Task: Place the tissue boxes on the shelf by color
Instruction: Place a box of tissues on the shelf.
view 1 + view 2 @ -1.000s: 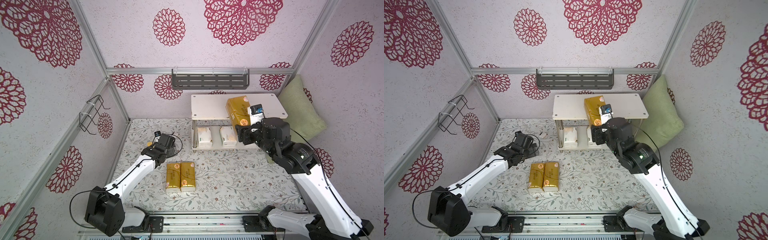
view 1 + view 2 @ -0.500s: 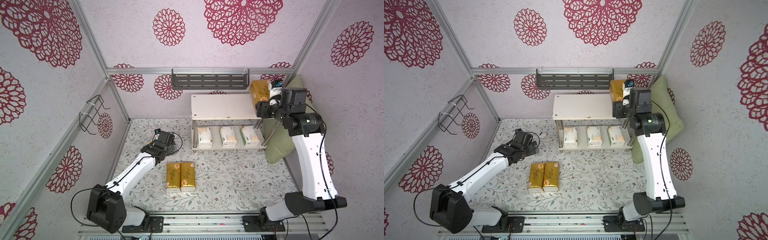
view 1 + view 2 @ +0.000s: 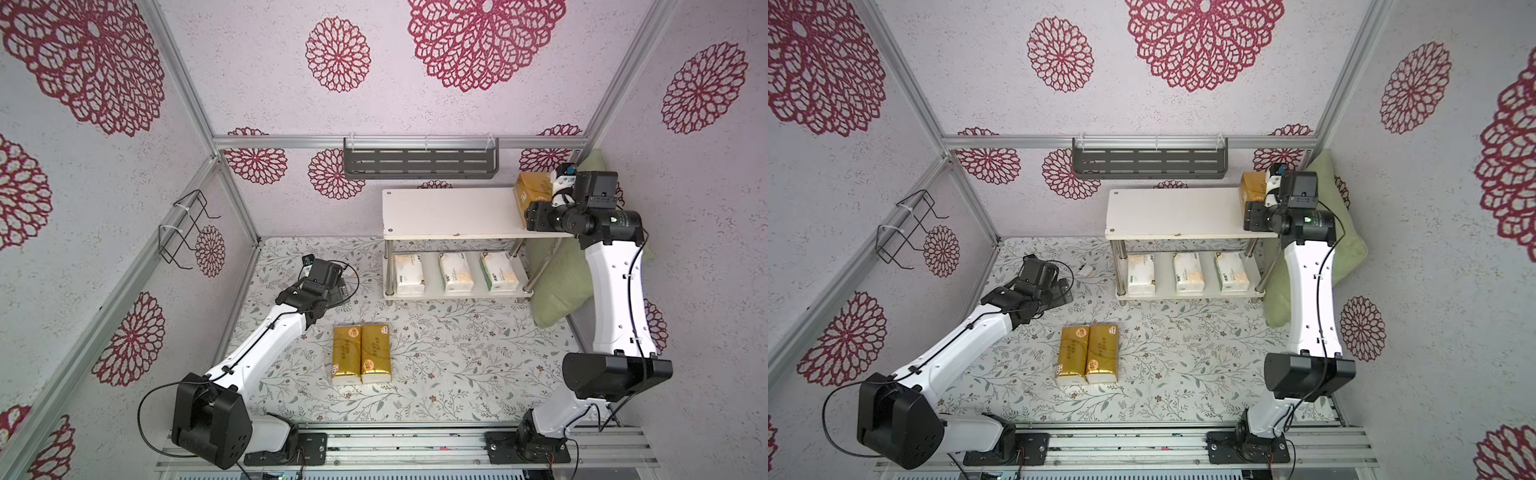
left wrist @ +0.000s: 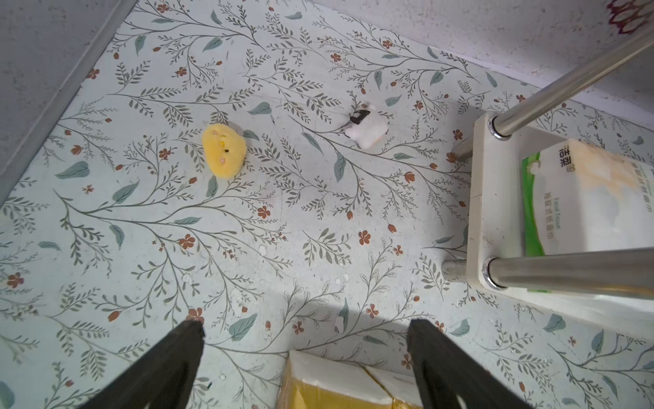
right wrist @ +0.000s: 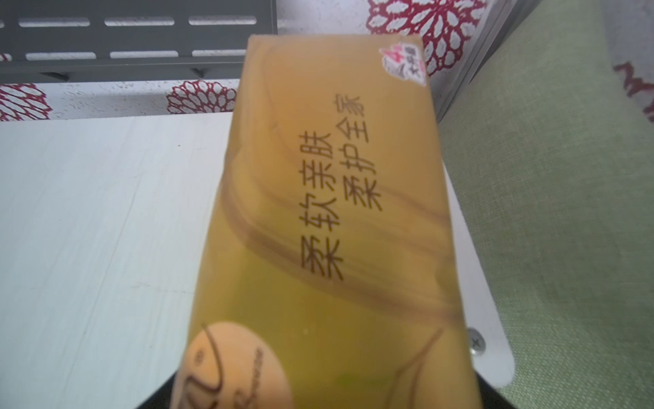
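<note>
Here the right gripper (image 3: 540, 209) pinches a gold pack (image 3: 531, 190) by its near end over the right end of the top board of the shelf (image 3: 449, 214), the pack's long axis pointing at the back wall; whether it rests on the board I cannot tell. Its wrap reads 柔软亲肤 柔护全家. The left gripper (image 4: 306, 327), jaws spread and empty, is nearer the gold pair (image 3: 361, 353) on the floor, while three white packs (image 3: 455, 272), one marked 洁柔 Facial Tissue, fill the lower board.

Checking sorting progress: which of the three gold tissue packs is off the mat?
The gold pack held by the right hand over the right end of the shelf's top board; the other two gold packs lie side by side on the mat.
</note>
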`<state>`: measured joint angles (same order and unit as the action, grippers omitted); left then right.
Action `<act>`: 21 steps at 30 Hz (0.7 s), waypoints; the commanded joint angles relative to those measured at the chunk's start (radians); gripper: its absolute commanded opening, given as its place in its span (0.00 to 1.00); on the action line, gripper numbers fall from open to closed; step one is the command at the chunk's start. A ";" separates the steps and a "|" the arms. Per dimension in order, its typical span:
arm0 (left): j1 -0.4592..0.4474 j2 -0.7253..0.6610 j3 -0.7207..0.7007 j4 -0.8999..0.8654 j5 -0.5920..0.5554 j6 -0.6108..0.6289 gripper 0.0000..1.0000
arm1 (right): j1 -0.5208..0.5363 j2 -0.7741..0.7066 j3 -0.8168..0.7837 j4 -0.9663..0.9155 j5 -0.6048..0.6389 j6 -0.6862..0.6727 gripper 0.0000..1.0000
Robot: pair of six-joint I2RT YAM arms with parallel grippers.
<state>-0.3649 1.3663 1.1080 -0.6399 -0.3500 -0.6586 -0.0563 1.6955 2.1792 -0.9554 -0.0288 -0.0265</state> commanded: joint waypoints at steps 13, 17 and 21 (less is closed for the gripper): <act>0.010 -0.033 -0.013 0.010 -0.015 -0.019 0.97 | -0.016 0.034 0.005 0.068 -0.022 -0.026 0.92; 0.009 -0.030 -0.014 0.008 -0.014 -0.021 0.97 | -0.016 0.012 -0.036 0.106 -0.034 -0.039 0.96; 0.009 -0.030 -0.014 0.009 -0.012 -0.027 0.97 | -0.016 0.008 -0.045 0.124 -0.058 -0.061 0.95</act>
<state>-0.3634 1.3514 1.1019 -0.6407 -0.3531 -0.6781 -0.0689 1.7443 2.1273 -0.8845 -0.0475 -0.0582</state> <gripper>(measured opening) 0.974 0.951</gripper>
